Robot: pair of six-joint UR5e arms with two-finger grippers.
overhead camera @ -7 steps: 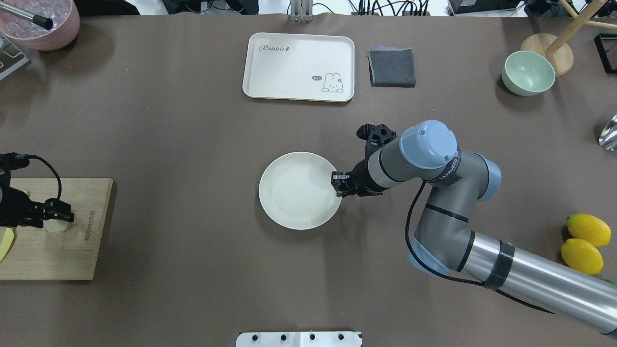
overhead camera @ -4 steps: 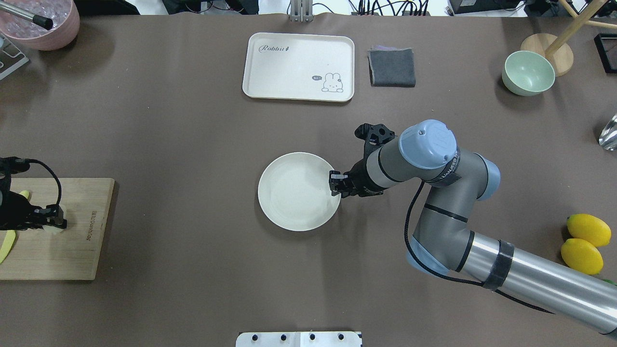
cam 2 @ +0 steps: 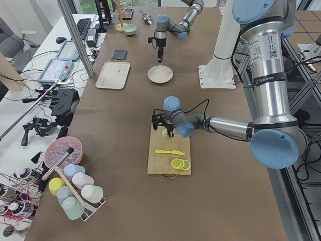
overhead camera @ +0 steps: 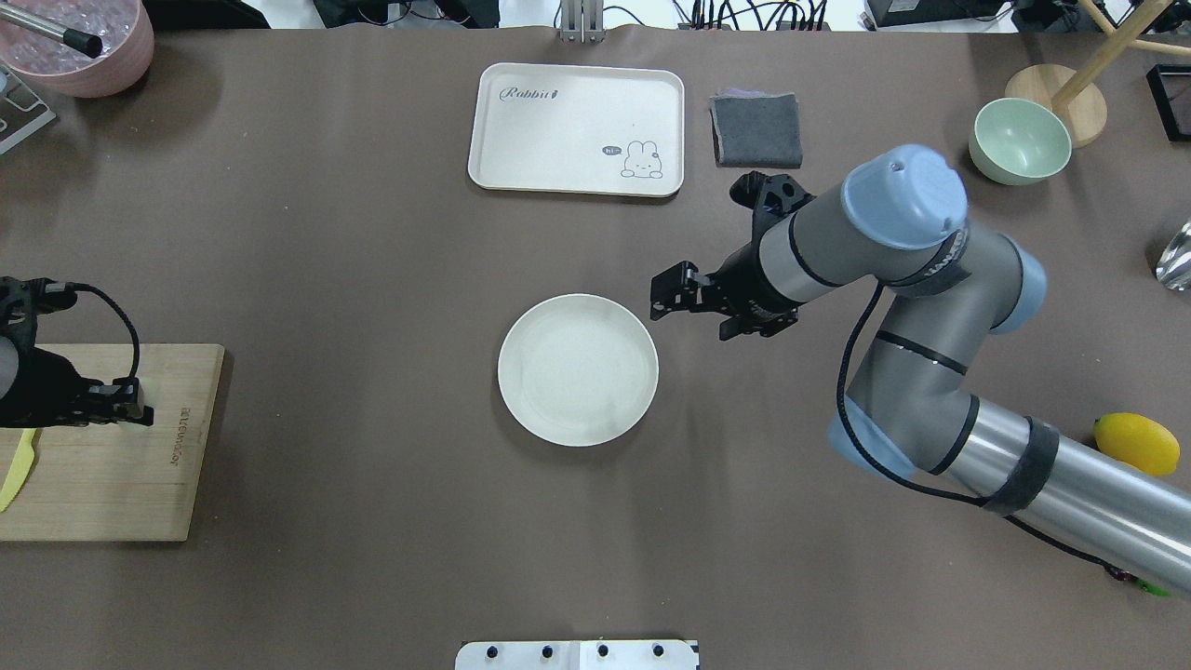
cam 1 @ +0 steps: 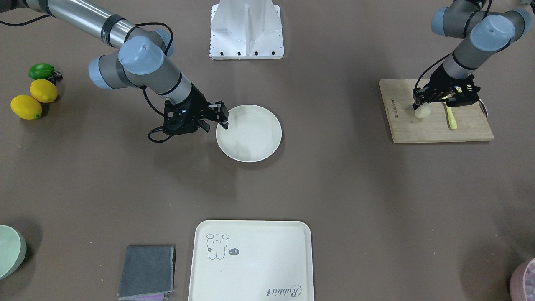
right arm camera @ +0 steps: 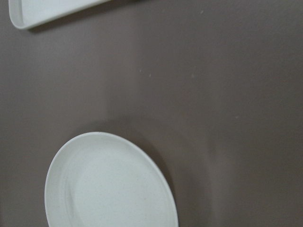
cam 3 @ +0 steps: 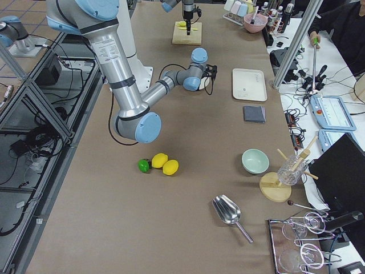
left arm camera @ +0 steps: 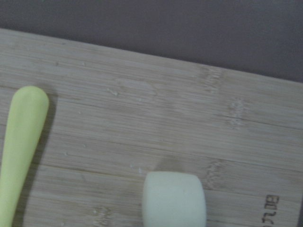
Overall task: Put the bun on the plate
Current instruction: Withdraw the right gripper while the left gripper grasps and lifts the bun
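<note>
The bun point(cam 1: 422, 111) is a small pale lump on the wooden cutting board point(overhead camera: 112, 484), and it shows at the bottom middle of the left wrist view point(left arm camera: 174, 201). My left gripper point(overhead camera: 141, 402) stands over the bun and is shut on it, so the bun is hidden in the overhead view. The round cream plate point(overhead camera: 577, 369) lies bare at the table's middle. My right gripper point(overhead camera: 659, 300) hangs open past the plate's far right rim and touches nothing. The right wrist view looks down on the plate point(right arm camera: 109, 189) from above.
A yellow-green knife point(overhead camera: 17, 465) lies on the board beside the bun. The cream tray point(overhead camera: 577, 128) and grey cloth point(overhead camera: 756, 130) sit at the back. A pale green bowl point(overhead camera: 1019, 140) is back right, and a lemon point(overhead camera: 1135, 444) is at the right edge.
My right gripper has let go of the plate's rim and pulled up and away to the back right. My left gripper has shifted slightly right over the board, covering the bun.
</note>
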